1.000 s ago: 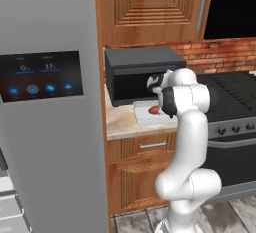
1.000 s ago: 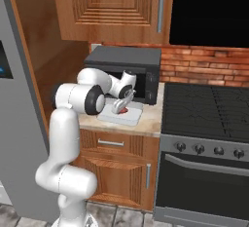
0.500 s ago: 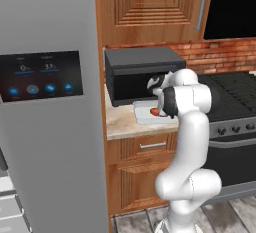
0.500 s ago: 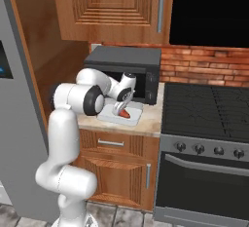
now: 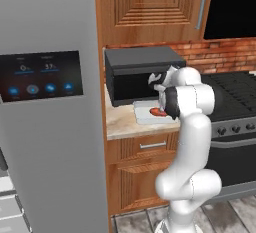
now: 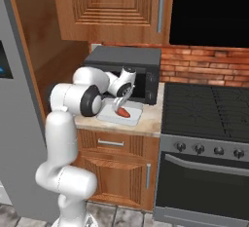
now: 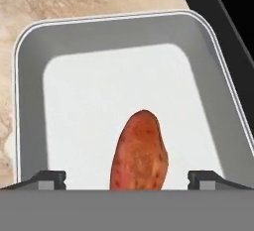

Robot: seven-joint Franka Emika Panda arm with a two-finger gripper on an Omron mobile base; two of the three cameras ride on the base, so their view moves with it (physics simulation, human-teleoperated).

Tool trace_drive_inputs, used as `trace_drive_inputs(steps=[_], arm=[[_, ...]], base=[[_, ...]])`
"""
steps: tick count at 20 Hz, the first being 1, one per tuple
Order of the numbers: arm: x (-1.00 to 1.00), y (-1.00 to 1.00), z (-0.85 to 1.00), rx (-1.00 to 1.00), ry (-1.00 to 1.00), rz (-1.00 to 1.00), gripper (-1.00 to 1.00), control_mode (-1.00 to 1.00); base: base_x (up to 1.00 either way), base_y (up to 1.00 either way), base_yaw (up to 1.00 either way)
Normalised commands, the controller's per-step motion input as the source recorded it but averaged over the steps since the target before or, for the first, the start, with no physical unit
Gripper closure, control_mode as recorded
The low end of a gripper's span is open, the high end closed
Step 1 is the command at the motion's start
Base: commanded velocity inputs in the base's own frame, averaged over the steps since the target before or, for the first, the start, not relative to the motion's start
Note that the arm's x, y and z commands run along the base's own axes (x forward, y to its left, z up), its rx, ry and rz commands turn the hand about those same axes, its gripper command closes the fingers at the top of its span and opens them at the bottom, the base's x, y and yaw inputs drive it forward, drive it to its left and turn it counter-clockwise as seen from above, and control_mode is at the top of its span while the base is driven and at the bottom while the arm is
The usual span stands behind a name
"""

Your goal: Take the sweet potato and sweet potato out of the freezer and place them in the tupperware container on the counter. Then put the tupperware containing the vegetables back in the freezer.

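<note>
An orange-red sweet potato (image 7: 140, 150) lies loose on the floor of the pale tupperware container (image 7: 99, 91), which rests on the beige counter (image 5: 120, 124). My gripper (image 7: 127, 178) hovers just above it, open, with one fingertip on each side of the tuber and neither touching it. The base views show the sweet potato (image 6: 123, 113) in the tupperware container (image 6: 109, 116) right below my gripper (image 6: 120, 105), in front of the microwave. At the left edge, pale drawers of the freezer (image 5: 4, 197) peek out low down.
A black microwave (image 5: 135, 74) stands close behind the tray. A grey fridge door with a black touch panel (image 5: 42, 74) fills the left. The black stove (image 6: 209, 114) lies to the right. Wooden cabinets hang overhead.
My jaws have spread wide and let go of the sweet potato, which now lies in the tupperware container. The arm has barely moved.
</note>
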Motion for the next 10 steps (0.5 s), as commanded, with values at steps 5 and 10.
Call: trace_drive_inputs(steps=[5,10], arm=[[-0.14,0.00,0.92,0.02,0.00,0.00,-1.00,-1.00],[-0.52,0.00,0.81,0.00,-0.06,-0.01,-1.00,-1.00]], base=[[0.00,0.00,0.00],[0.00,0.00,0.00]])
